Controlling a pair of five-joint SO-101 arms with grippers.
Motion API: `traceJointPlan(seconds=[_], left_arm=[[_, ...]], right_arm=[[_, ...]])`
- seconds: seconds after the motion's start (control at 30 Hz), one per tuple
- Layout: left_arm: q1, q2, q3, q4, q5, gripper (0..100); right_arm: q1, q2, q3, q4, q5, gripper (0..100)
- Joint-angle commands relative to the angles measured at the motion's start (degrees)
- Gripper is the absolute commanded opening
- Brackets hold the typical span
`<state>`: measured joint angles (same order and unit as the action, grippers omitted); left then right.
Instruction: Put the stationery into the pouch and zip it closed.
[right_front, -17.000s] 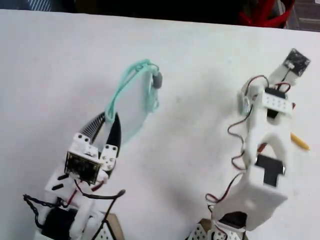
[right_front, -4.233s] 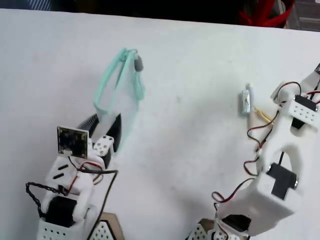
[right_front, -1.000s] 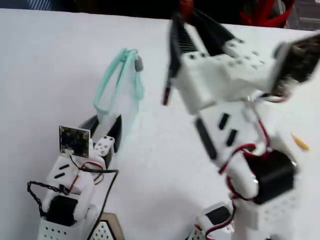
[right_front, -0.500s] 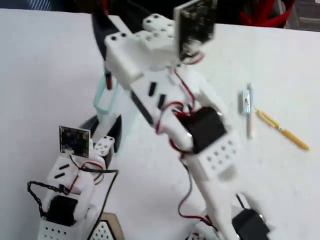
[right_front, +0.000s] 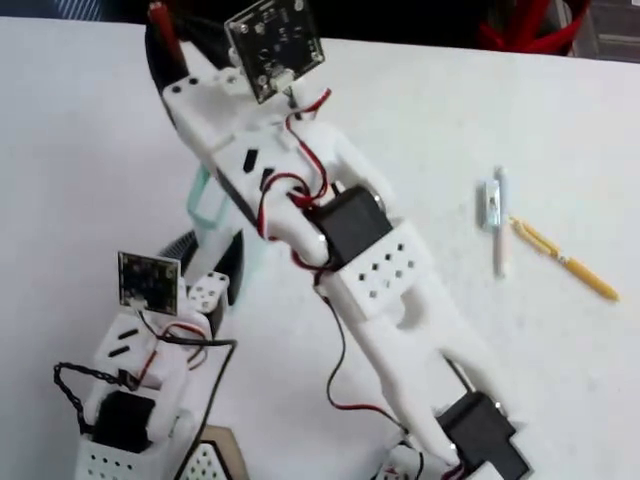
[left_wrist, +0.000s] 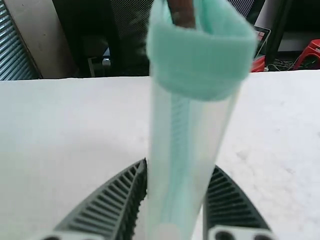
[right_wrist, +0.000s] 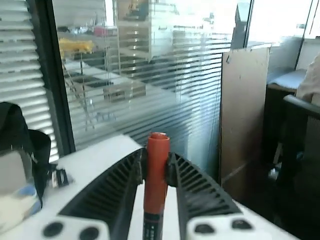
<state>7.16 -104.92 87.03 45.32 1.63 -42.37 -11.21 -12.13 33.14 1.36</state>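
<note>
The pouch is held upright on the bench by the left gripper, whose jaws are clamped on its lower sides. Its mint-green rim is seen at the top. A red marker is gripped by the right gripper, the jaws closed on the barrel a little below its end. It is held high over the pouch's far end (whether it is lined up with the mouth cannot be told). A yellow pencil and a white pen-like item lie just beside each other, well off to the right.

The pouch is judged light and floppy, thin clear film with a soft fabric edge, so buckling is to be expected if it is pushed from above. It is best gripped low, with the mouth left free. The marker is judged rigid, smooth and round, and liable to swivel in the jaws, so a mid-barrel hold is favoured.
</note>
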Motion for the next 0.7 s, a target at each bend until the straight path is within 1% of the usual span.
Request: traceJointPlan(seconds=[0.0,0.1,0.27,0.43,0.67], left_arm=[[0.22,0.40,-0.09,-1.23,-0.62,17],[0.22,0.40,-0.18,-1.23,-0.62,17],[0.13,0.40,-0.18,-1.23,-0.62,17],[0.13,0.40,-0.18,-1.23,-0.62,17],[0.13,0.40,-0.09,-1.23,-0.62,17]], right_arm=[[0.22,-4.88,1.32,6.99,0.53,1.8],[0.48,-8.75,5.19,11.21,0.53,1.8],[1.45,-14.99,12.40,15.16,0.53,1.8],[1.80,-18.77,17.41,14.90,0.97,1.9],[1.45,-18.77,19.25,15.25,1.05,2.1]])
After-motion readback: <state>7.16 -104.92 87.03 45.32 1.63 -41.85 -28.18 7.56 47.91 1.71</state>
